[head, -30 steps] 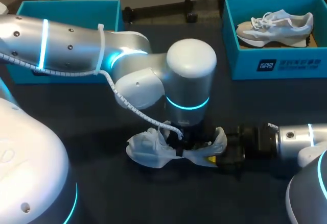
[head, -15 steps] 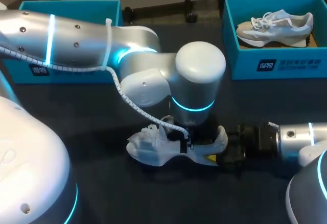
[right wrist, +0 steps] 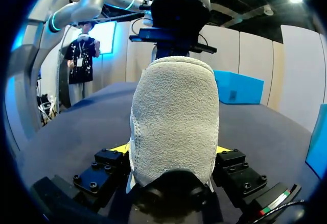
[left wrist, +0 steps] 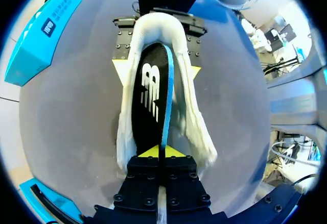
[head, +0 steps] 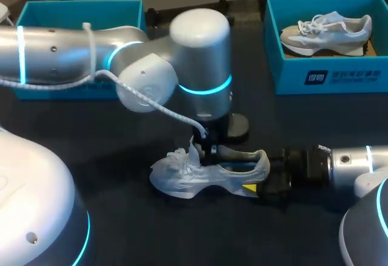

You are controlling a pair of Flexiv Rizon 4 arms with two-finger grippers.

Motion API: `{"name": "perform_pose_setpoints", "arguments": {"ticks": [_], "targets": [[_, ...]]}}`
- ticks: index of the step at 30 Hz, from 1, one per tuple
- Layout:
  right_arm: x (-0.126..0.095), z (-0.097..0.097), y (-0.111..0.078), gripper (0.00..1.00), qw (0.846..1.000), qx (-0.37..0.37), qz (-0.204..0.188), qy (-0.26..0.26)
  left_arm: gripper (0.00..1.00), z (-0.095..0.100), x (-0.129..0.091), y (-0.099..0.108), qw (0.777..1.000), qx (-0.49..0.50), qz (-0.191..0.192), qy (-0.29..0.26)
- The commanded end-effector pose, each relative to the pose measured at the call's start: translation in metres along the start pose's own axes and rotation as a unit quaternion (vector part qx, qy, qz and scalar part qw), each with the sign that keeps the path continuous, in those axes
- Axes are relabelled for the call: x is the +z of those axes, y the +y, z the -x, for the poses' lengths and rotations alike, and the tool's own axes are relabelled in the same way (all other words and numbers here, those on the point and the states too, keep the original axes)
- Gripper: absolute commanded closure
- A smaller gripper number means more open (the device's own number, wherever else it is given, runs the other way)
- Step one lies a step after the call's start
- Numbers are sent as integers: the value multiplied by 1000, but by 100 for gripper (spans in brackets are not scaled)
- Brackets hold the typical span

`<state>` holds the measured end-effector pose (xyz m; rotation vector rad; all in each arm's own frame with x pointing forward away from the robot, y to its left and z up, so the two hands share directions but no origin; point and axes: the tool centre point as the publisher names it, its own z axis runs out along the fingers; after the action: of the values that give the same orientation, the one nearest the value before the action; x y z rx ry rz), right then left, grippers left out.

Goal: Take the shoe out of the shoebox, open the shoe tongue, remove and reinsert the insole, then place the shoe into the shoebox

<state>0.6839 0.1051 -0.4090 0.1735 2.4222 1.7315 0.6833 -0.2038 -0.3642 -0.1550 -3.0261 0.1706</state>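
You have a dark surface (head: 151, 232) carrying a teal left shoebox (head: 79, 13) at its far side, a teal right shoebox (head: 339, 75) opposite, and a white shoe (head: 194, 178) resting near the middle.

This is a robotics lab bench. Two silver robot arms with glowing cyan joint rings, the left arm (head: 200, 54) trailing a spiral-wrapped cable and the right arm (head: 351, 163), hang over a dark tabletop (head: 303, 117). A teal shoebox (head: 73, 13) sits at its far left corner and a second teal shoebox (head: 327, 75) at its far right.
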Motion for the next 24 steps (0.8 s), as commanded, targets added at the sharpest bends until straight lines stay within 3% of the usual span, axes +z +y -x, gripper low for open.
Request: {"name": "perform_pose_setpoints", "arguments": {"ticks": [1, 12, 24], "targets": [[0, -2, 1, 100, 1000, 0, -2, 0, 100, -1, -12, 19, 998, 0, -66, 3], [0, -2, 1, 100, 1000, 0, -2, 0, 100, -3, -27, 13, 994, -7, -105, -8], [0, -2, 1, 100, 1000, 0, -2, 0, 100, 1, -33, -10, 992, -51, -103, -57]]}}
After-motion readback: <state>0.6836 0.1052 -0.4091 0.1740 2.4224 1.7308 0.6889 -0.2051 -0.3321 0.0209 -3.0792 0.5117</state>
